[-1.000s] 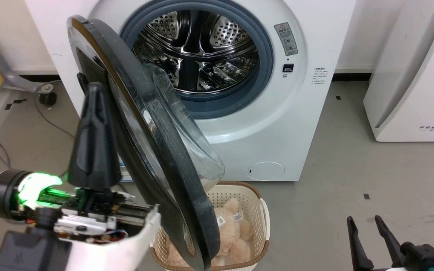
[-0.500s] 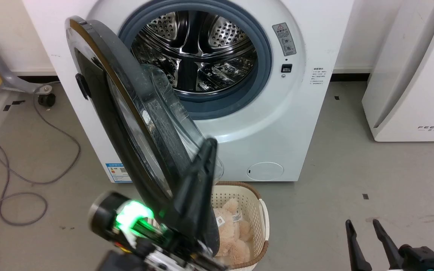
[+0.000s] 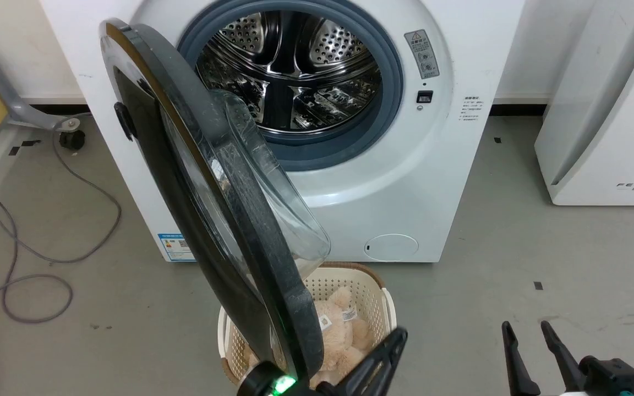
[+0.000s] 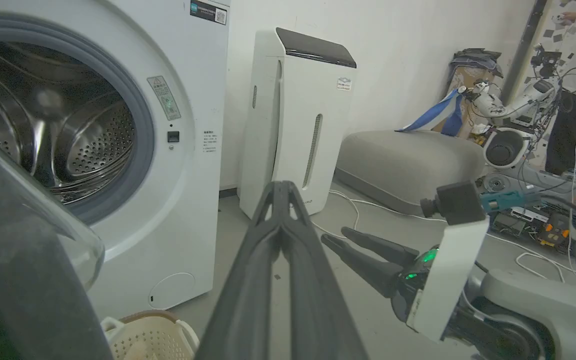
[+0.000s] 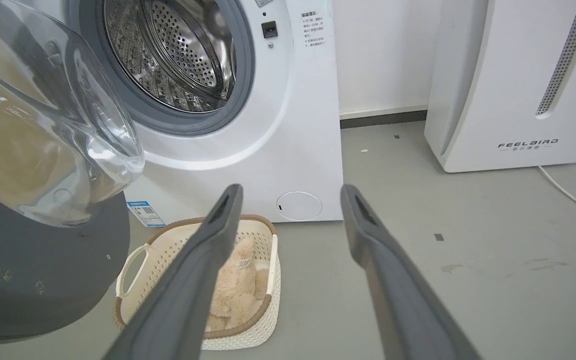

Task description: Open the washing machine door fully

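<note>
Black washing machine door (image 3: 240, 214) sticks out half open, over the basket (image 3: 373, 300) with the teddy (image 3: 344, 333). Left gripper (image 4: 280, 187) is pinched together, holding nothing. Right gripper (image 3: 526, 328) fingers are apart.

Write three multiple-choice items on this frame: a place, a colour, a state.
1. Where is the cream perforated plastic basket?
A. On the grey floor before the white washing machine, below its round glossy black door
B. On a shelf
C. On a chair
2. What colour is the rubber ring around the shiny steel drum?
A. Red
B. Grey-blue
C. Yellow
3. How does the right gripper stand?
A. Shut on the door
B. Shut on a toy
C. Open, holding nothing
Answers: 1 A, it stands on the floor under the door's edge; 2 B, the ring looks grey-blue; 3 C, a wide gap separates its fingers.
</note>
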{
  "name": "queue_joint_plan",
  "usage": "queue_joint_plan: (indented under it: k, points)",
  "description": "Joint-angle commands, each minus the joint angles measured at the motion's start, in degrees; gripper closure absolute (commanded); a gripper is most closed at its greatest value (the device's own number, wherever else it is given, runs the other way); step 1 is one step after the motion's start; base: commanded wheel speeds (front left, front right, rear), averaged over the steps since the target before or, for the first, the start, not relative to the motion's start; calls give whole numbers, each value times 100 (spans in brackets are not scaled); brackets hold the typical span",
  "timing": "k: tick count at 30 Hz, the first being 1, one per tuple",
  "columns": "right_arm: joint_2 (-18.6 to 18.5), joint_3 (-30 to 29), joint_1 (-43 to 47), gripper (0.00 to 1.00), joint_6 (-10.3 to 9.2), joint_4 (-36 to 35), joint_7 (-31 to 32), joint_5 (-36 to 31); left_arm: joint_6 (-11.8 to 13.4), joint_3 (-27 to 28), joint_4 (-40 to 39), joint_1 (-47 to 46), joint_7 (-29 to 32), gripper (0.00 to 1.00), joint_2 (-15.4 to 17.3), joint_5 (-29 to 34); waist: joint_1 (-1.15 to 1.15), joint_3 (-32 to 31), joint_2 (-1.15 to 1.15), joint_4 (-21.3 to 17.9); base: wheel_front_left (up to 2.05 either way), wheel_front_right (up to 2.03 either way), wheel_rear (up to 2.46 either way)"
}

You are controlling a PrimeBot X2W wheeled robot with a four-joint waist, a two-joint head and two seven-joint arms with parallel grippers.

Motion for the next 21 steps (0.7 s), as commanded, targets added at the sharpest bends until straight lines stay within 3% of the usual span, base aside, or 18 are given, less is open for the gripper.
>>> queue_joint_plan:
  k: [1,7,21]
  points:
    - [24,16,-90,0,3,15,-39,25,-37,-21,100,48,29,100,31,-43,0,6,0,-5,0,0,0]
    - [24,20,-116,0,3,78,-30,65,24,-17,938,-181,121,100,16,-63,0,31,0,-21,0,0,0]
    - [24,24,-166,0,3,258,-7,146,741,141,1827,-1028,-163,100,-66,-124,0,98,0,-58,0,0,0]
